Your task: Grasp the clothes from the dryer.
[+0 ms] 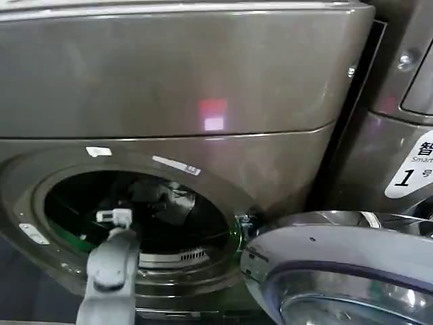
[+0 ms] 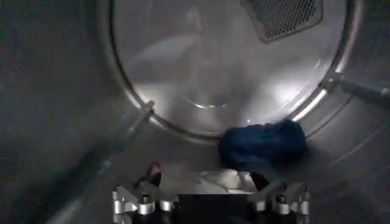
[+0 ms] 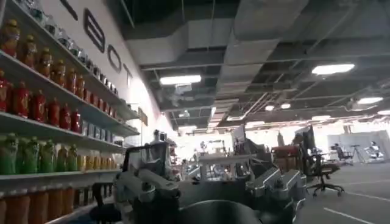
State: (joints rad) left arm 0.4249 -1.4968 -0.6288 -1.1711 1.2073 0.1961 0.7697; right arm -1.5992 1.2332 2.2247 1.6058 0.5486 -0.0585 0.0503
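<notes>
The dryer point(image 1: 270, 162) is a bronze-grey front loader with its round porthole open. My left arm reaches through the porthole, and my left gripper point(image 1: 114, 218) is inside the drum. In the left wrist view the left gripper point(image 2: 206, 178) is open, its fingers spread wide on either side of a pale grey-white garment point(image 2: 216, 181) lying on the drum floor. A smaller dark navy-blue garment point(image 2: 262, 145) lies bunched just beyond it, against the drum's back rim. My right gripper point(image 3: 210, 176) is open, holds nothing and points out into the room.
The dryer's round door point(image 1: 338, 271) hangs open at the lower right, close beside the porthole. A like machine with a white sticker numbered 1 point(image 1: 409, 172) stands to the right. A vent grille point(image 2: 283, 15) sits in the drum's back wall. Shelves of bottles point(image 3: 42, 109) line the room.
</notes>
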